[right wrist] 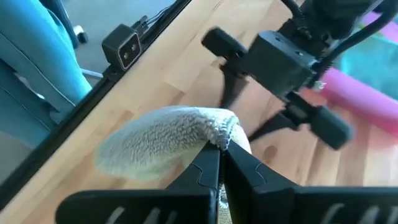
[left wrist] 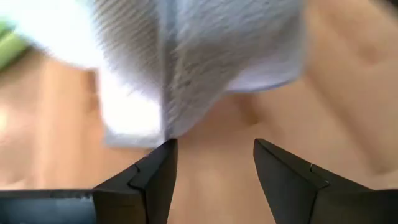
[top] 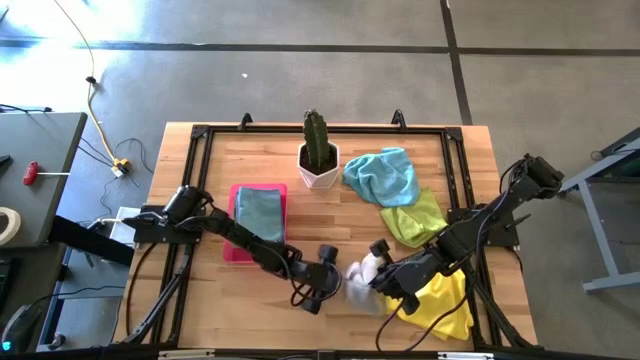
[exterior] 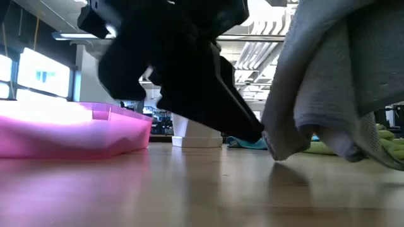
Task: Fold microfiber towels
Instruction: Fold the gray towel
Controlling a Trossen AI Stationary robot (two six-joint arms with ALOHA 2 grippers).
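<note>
My right gripper (top: 372, 272) is shut on a pale grey towel (top: 358, 280) at the table's near middle. The towel shows as a bunched mound in the right wrist view (right wrist: 168, 140) and hangs in folds in the low view (exterior: 328, 82). My left gripper (top: 335, 285) is open just left of it, with its fingers (left wrist: 214, 155) level at the towel's lower hanging edge (left wrist: 168, 124). A yellow towel (top: 445, 305) lies near right. A lime green towel (top: 415, 215) and a light blue towel (top: 385, 175) lie farther back. A grey-teal towel (top: 260, 212) lies in the pink tray (top: 235, 250). My right gripper pinches a bunched fold of the grey towel (right wrist: 217, 134) between its two fingertips, coming from the table's right side. The towel is held up and hangs in several layers, its lower end (exterior: 284, 151) close above the table. My left gripper: one fingertip (left wrist: 163, 152) stands right at the towel's hanging edge, and I cannot tell whether it touches.
A white pot with a cactus (top: 319, 155) stands at the far middle. The pink tray lies at the left, behind my left arm. A black frame (top: 200, 135) runs along the table's edges. Bare wood (top: 250, 310) lies at the near left.
</note>
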